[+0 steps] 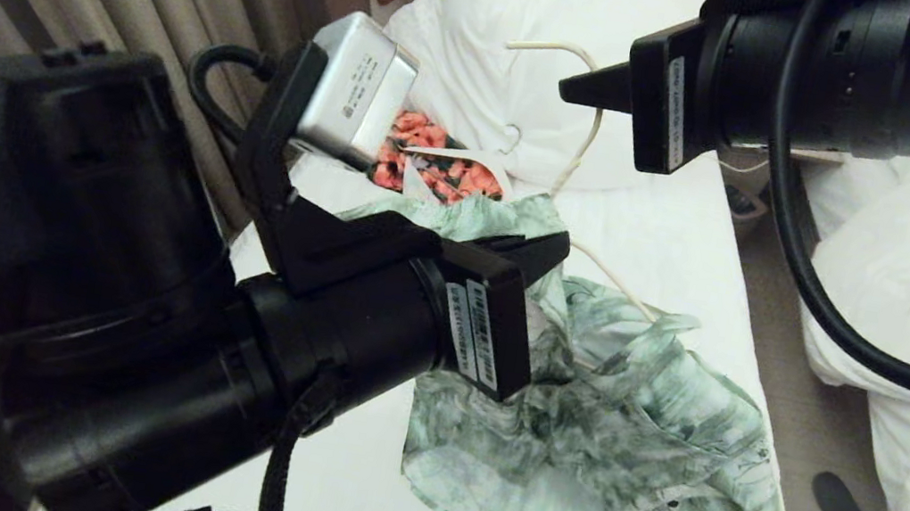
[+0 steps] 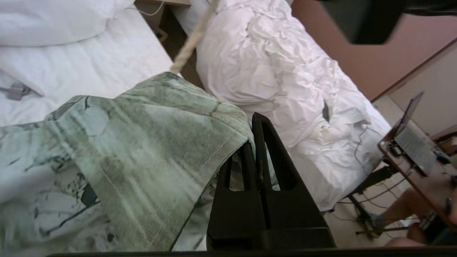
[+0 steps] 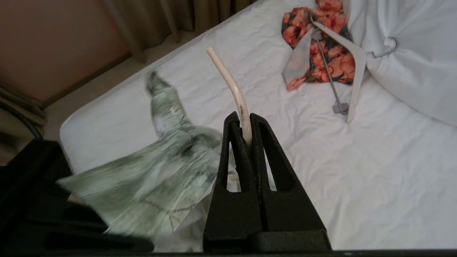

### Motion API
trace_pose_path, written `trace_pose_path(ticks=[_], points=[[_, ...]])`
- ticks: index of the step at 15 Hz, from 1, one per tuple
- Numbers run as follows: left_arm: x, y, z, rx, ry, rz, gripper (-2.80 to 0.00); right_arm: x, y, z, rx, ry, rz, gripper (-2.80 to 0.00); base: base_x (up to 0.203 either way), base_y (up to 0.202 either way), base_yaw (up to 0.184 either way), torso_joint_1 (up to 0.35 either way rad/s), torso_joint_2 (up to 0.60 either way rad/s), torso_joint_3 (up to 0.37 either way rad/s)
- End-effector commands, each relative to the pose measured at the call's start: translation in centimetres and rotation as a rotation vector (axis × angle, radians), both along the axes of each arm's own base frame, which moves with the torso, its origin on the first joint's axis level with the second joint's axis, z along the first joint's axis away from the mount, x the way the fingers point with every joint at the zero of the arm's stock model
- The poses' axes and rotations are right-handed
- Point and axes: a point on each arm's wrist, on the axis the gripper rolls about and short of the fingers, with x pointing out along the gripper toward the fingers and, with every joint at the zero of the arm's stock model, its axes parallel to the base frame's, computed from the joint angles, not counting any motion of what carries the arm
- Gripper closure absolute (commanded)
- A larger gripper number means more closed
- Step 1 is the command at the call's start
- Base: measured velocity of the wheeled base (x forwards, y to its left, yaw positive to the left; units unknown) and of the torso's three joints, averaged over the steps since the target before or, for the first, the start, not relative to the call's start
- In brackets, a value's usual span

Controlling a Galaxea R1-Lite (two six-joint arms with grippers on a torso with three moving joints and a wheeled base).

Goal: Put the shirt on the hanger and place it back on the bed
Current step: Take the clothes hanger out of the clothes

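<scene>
— So, what has the left gripper (image 2: 254, 142) got?
— It's pinched tight on the shirt (image 2: 142, 150) hem, lifted above the bed (image 1: 676, 225).
— And the right gripper (image 3: 242, 123)?
— Clamped on the hanger (image 3: 232, 85), just beyond the shirt.

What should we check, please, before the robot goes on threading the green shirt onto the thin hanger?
1. Left hand shut on the shirt: ok.
2. Right hand clamped on the hanger: ok.
3. Shirt lifted clear of the bed: not ok, its lower part lies on the sheet.
4. Hanger arm inside the shirt: cannot tell, cloth hides it.
5. Orange floral garment and white clip hanger apart from the shirt: ok.
</scene>
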Motion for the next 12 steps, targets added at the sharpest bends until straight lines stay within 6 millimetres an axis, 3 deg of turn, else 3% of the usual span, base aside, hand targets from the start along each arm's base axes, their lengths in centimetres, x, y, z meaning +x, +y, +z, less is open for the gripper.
trace_pose_path(ticks=[1,5,7,8,12], points=[[-0.2,-0.3,-0.5,0.012,0.007,-0.019,0.00,0.2,0.4,-0.1,0.004,-0.007,0.002,0.00,0.000,0.000,0.000,0.000,0.00,0.000],[0.4,-2.6,-3.8,0.109,0.065,-0.034,0.00,0.1,0.3,0.2,0.024,-0.026,-0.009,0.00,0.000,0.000,0.000,0.000,0.00,0.000],[0.8,-2.7,-4.1,0.120,0.069,-0.022,0.00,-0.1,0.1,0.2,0.022,-0.024,-0.009,0.00,0.000,0.000,0.000,0.000,0.00,0.000],[0.9,-2.6,-4.0,0.118,0.068,-0.017,-2.80,-0.2,0.0,0.2,0.021,-0.022,-0.009,0.00,0.000,0.000,0.000,0.000,0.00,0.000],[1.8,-1.0,-2.6,0.110,0.012,0.037,-2.80,-0.2,-0.5,0.2,0.019,-0.021,-0.020,0.00,0.000,0.000,0.000,0.000,0.00,0.000]])
